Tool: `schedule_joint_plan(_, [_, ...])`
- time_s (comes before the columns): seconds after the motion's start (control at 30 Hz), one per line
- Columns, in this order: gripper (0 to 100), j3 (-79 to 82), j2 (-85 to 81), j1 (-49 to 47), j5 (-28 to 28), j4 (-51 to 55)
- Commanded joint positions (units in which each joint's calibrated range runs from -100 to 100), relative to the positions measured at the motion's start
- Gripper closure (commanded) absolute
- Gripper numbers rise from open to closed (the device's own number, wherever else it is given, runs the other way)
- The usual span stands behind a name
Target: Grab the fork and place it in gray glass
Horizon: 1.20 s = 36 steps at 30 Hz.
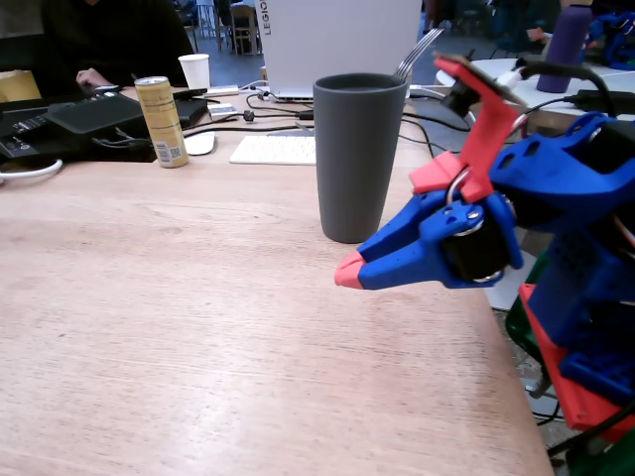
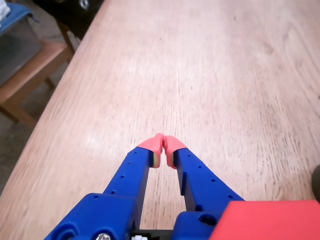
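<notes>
The gray glass (image 1: 358, 154) stands upright on the wooden table in the fixed view. The fork (image 1: 417, 53) stands inside it, only its silver tines showing above the rim at the right. My blue gripper with red fingertips (image 1: 349, 273) hovers just right of and in front of the glass, low over the table, shut and empty. In the wrist view my gripper (image 2: 163, 142) has its red tips touching over bare wood; a dark sliver at the right edge may be the glass (image 2: 317, 182).
A yellow drink can (image 1: 162, 121), a white paper cup (image 1: 195, 70), a keyboard (image 1: 275, 149), cables and a white box (image 1: 340, 40) lie at the back of the table. The table's right edge (image 1: 516, 387) is close to my arm. A bench (image 2: 30, 75) stands beyond the edge.
</notes>
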Motion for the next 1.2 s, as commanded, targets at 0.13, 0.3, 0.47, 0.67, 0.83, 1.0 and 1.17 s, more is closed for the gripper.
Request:
schedule_joint_plan(0.13, [100,0.52,-0.37,1.01,-4.59,5.15])
schedule_joint_plan(0.3, [100,-0.04,-0.37,1.18,-4.0,6.22])
schedule_joint_plan(0.47, [100,0.43,-0.54,1.35,-4.0,5.15])
schedule_joint_plan(0.67, [100,0.52,-0.54,1.35,-4.05,5.07])
schedule_joint_plan(0.83, [100,0.52,-0.63,1.35,-4.0,5.07])
schedule_joint_plan(1.0, [100,0.52,-0.63,1.35,-4.0,5.07])
schedule_joint_plan(1.17, [100,0.52,-0.63,1.35,-4.0,5.07])
